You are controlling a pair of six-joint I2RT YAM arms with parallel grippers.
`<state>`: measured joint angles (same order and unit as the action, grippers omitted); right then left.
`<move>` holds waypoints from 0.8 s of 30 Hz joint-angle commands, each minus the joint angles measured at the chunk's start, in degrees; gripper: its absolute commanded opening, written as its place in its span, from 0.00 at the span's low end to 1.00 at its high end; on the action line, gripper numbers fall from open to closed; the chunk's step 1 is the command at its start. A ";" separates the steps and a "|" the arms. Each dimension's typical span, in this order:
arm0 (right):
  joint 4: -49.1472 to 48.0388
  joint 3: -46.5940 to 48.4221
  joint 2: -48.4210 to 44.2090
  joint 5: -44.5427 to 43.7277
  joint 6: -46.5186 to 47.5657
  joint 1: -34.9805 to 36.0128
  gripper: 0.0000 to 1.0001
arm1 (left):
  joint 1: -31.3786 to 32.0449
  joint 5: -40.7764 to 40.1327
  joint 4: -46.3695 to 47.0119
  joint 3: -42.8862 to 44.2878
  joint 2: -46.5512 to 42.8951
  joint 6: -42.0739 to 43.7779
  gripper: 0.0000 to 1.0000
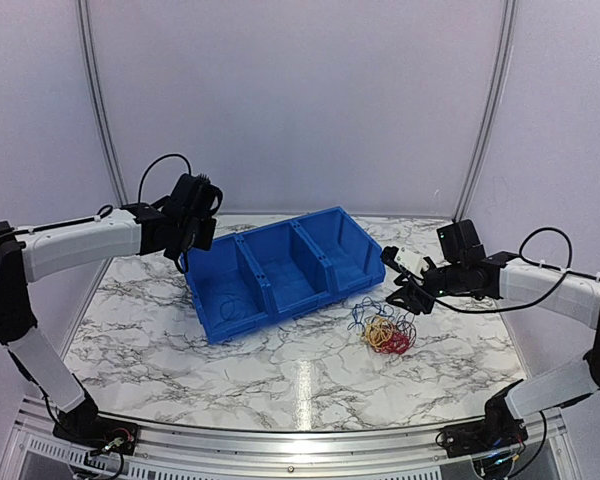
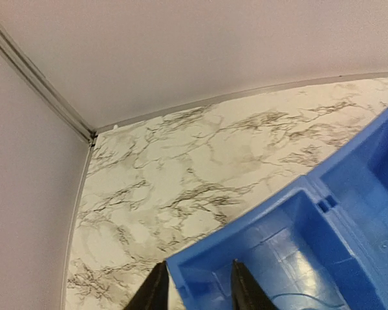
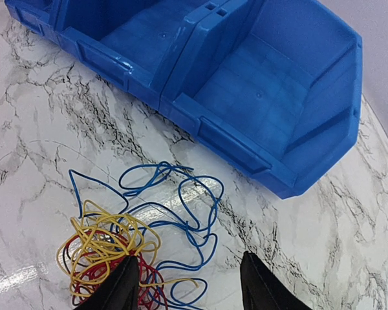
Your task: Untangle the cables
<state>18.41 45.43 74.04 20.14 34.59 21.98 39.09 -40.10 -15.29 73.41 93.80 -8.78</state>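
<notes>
The cables (image 1: 383, 328) lie as one small tangle on the marble table, in front of the blue bin's right end. In the right wrist view a yellow bundle (image 3: 107, 242) overlaps a red one (image 3: 116, 287), and blue loops (image 3: 194, 213) spread out to their right. My right gripper (image 1: 407, 293) (image 3: 191, 287) hovers open just above the tangle, its left finger over the yellow and red wires and nothing between its jaws. My left gripper (image 1: 195, 215) (image 2: 197, 287) is open over the bin's far left corner, holding nothing. A thin blue wire (image 2: 304, 298) lies in that left compartment.
The blue bin (image 1: 280, 245) has three compartments and sits at an angle mid-table; its rim (image 2: 246, 223) is under my left fingers and its front wall (image 3: 246, 152) is close beyond the tangle. White walls enclose the table at the back and sides.
</notes>
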 commanded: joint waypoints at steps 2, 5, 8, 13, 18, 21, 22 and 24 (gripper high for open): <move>-0.84 0.23 0.31 -0.66 0.73 0.61 0.54 | 0.25 10.74 -0.97 0.46 -4.63 -2.89 0.49; -0.75 0.23 0.25 -0.71 0.74 0.70 0.54 | 4.50 14.17 1.49 0.54 -4.54 1.09 0.54; -0.75 -0.03 0.39 -0.55 0.80 0.76 0.54 | 10.28 18.34 4.34 0.69 -3.38 4.99 0.57; 0.65 0.99 2.74 -0.90 1.00 0.94 0.53 | 16.77 28.55 8.10 3.35 2.88 3.03 0.59; 0.66 0.87 3.00 -0.32 1.01 1.14 0.54 | 21.77 38.03 14.70 3.66 10.00 4.25 0.56; 1.02 0.95 3.74 0.25 0.98 1.18 0.53 | 24.15 39.83 14.76 4.74 14.48 8.10 0.56; 1.23 1.01 4.15 0.52 1.27 1.26 0.53 | 24.90 41.14 16.32 4.77 15.75 11.16 0.56; 1.85 1.28 5.08 0.82 1.56 1.46 0.53 | 26.53 40.55 16.88 5.66 18.47 15.22 0.56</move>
<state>18.92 45.39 77.41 20.10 35.44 22.61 62.87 -4.03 -2.17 76.86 108.27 -2.07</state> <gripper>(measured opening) 0.534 0.557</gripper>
